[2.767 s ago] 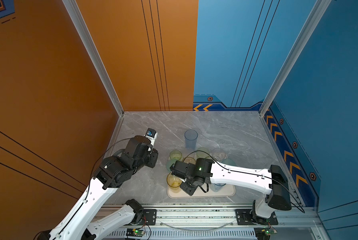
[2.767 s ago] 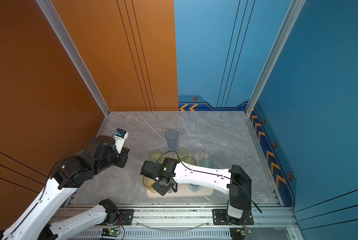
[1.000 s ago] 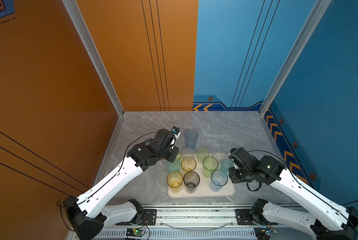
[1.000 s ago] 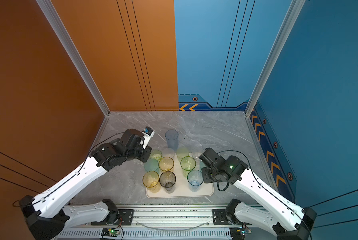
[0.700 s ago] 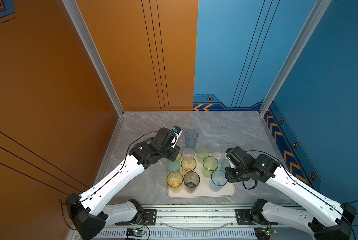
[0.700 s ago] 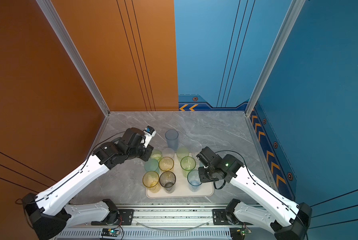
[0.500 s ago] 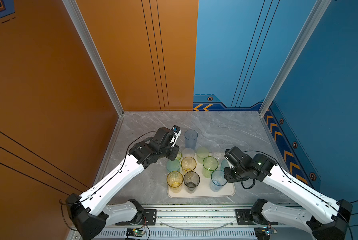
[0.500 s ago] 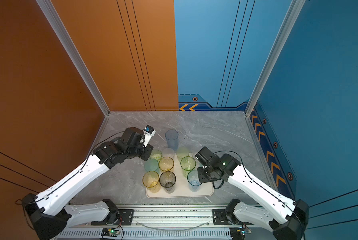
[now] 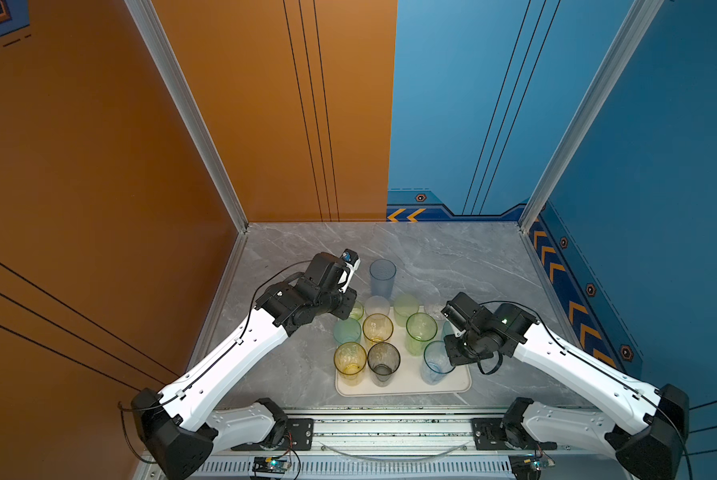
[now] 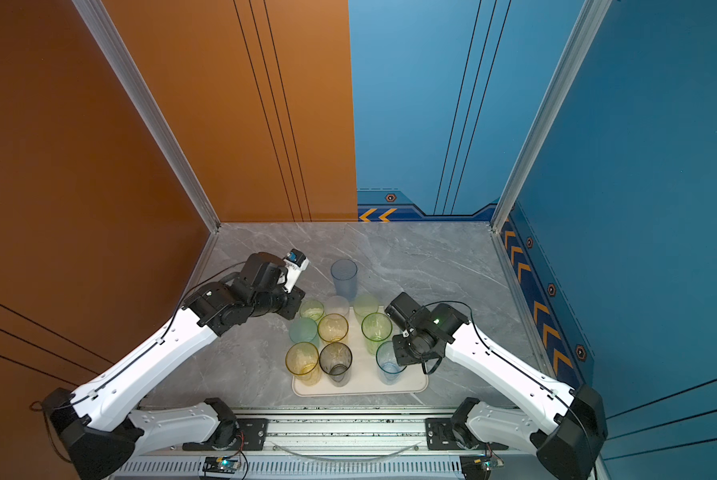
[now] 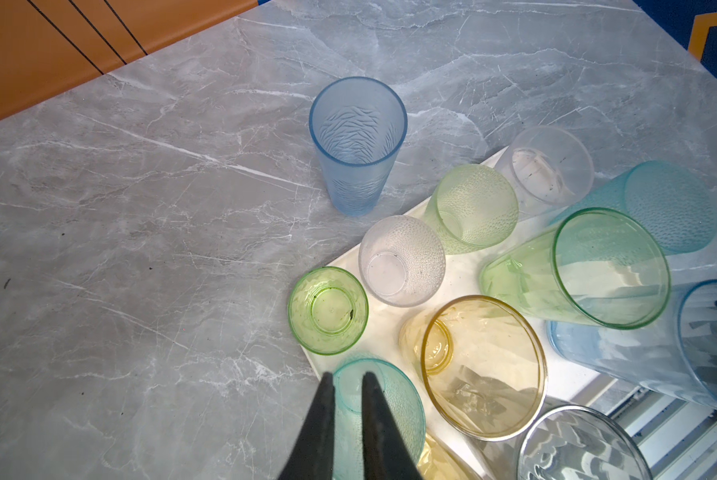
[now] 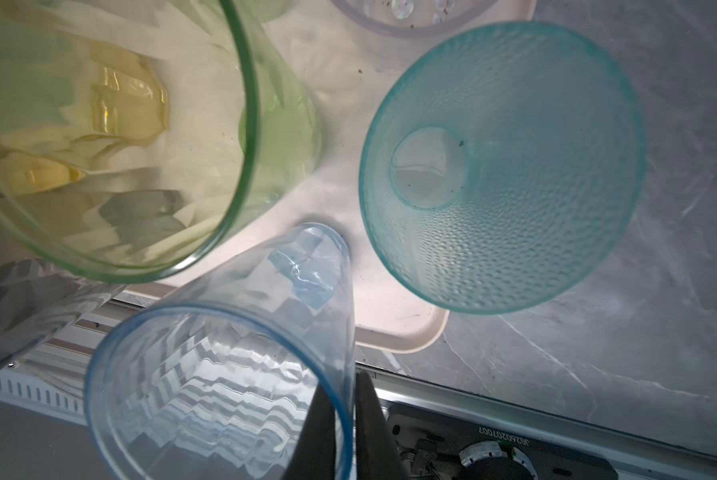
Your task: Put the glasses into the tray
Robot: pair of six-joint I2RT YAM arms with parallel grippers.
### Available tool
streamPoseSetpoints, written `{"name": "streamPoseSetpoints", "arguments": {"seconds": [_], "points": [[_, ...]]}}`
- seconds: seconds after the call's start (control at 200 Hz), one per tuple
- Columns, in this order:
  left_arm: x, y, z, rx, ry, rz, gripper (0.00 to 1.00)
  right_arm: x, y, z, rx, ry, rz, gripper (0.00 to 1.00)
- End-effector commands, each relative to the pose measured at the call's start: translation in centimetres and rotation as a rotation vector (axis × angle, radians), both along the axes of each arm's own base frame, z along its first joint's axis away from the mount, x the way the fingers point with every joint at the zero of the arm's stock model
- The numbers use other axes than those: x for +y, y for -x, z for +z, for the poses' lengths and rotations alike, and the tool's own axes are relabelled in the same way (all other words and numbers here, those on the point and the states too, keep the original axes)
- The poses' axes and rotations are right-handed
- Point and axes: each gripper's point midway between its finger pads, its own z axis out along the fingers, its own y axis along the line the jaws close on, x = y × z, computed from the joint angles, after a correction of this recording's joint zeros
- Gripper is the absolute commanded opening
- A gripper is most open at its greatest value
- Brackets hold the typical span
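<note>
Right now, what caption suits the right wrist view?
Right gripper pinching the rim of a translucent blue faceted tumbler on the cream rectangular tray.

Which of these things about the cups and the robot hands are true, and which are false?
1. The tall frosted blue glass stands on the table, outside the tray. True.
2. The right gripper pinches a green glass. False: it is shut on the rim of the clear blue glass.
3. The smoky grey glass stands beside a yellow glass in the tray. True.
4. The tray is round. False: it is rectangular with rounded corners.
</note>
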Motion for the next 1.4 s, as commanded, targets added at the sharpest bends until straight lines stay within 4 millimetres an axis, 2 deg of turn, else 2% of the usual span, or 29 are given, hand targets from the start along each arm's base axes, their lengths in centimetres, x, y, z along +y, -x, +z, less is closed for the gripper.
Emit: {"name": "streamPoseSetpoints", "arguments": {"seconds": [0.0,0.516,0.756,0.951,1.217,1.392], "points": [[0.1,0.1,0.2,-0.008,0.008,-0.012,0.16,-0.1,0.1,0.1,-0.003,0.013,0.019,0.07],[0.2,-0.1,0.0,-0.001,0.006,-0.012,0.16,-3.5,0.8,3.0,-0.063,0.116,-0.018,0.06],[0.4,-0.1,0.0,-0.005,0.005,-0.009,0.16,-4.7,1.6,2.4,-0.041,0.165,-0.03,0.06],[0.3,-0.2,0.0,-0.002,0.007,-0.01,0.16,-5.4,1.4,1.9,-0.044,0.188,-0.05,0.06],[0.4,-0.2,0.3,-0.009,0.01,-0.009,0.16,-5.4,1.3,0.5,-0.021,0.178,-0.057,0.07],[0.3,-0.2,0.4,-0.011,0.011,-0.012,0.16,-5.5,1.3,0.3,-0.02,0.173,-0.059,0.07]]}}
